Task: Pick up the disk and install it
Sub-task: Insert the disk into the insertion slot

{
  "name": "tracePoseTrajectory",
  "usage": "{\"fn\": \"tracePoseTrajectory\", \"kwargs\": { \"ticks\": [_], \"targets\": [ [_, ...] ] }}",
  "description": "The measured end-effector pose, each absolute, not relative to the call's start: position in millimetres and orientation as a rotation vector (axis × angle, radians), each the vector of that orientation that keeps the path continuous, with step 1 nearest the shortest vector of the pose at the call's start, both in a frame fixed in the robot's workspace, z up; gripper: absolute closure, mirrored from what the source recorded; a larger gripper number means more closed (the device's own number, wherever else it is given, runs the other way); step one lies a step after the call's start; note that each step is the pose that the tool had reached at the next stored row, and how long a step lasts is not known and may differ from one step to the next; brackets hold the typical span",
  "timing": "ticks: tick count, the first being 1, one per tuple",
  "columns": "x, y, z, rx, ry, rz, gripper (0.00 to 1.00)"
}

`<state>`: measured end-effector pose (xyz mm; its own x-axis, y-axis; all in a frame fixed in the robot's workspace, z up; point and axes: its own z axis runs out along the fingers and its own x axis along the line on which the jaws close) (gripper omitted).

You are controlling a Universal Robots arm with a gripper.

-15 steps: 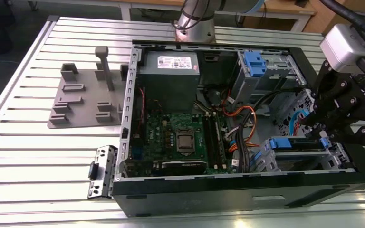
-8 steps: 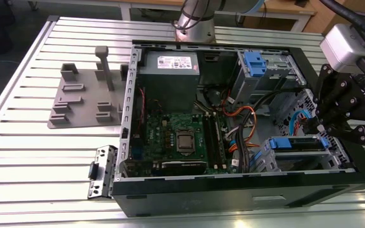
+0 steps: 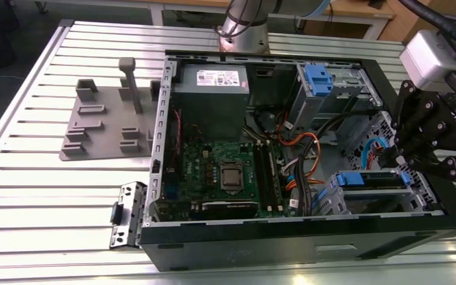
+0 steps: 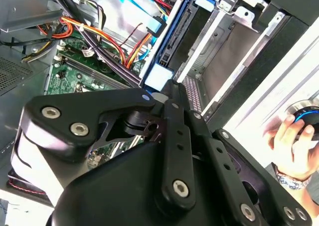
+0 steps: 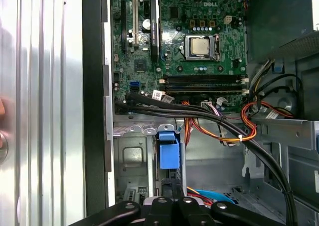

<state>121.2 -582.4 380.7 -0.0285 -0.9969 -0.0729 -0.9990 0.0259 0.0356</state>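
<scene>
Jaws of the gripper (image 3: 406, 159) sit closed beside the end of the disk (image 3: 370, 180), at the right of the exterior view, just above the drive bay at the lower right of the open computer case (image 3: 236, 240). The disk, edged by its blue carrier, lies seated in the metal drive cage (image 3: 347, 202) near the case's front right corner. In the second wrist view the gripper (image 4: 167, 89) narrows to a point against the disk (image 4: 174, 41), which runs up toward the upper middle of the frame between the cage's metal rails. In the first wrist view the disk (image 5: 168, 151) shows as a blue tab at the lower centre, directly above the gripper (image 5: 172, 202) at the bottom edge.

A green motherboard (image 3: 220, 172) fills the middle of the case, with a grey power supply (image 3: 211, 86) at the upper left of the case and orange and black cables (image 3: 303, 148) looping between. A second blue latch (image 3: 317, 77) sits on the upper cage. A grey fixture (image 3: 105, 122) rests on the slatted table (image 3: 46, 190) at left. A person's hand (image 4: 291, 136) rests at the right edge of the second wrist view.
</scene>
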Motion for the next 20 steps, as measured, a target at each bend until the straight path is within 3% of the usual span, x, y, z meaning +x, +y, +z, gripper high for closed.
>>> {"fn": "tracePoseTrajectory", "kwargs": {
  "ticks": [20],
  "targets": [
    [157, -582, 353, -2.171, 2.231, 0.120, 0.90]
  ]
}}
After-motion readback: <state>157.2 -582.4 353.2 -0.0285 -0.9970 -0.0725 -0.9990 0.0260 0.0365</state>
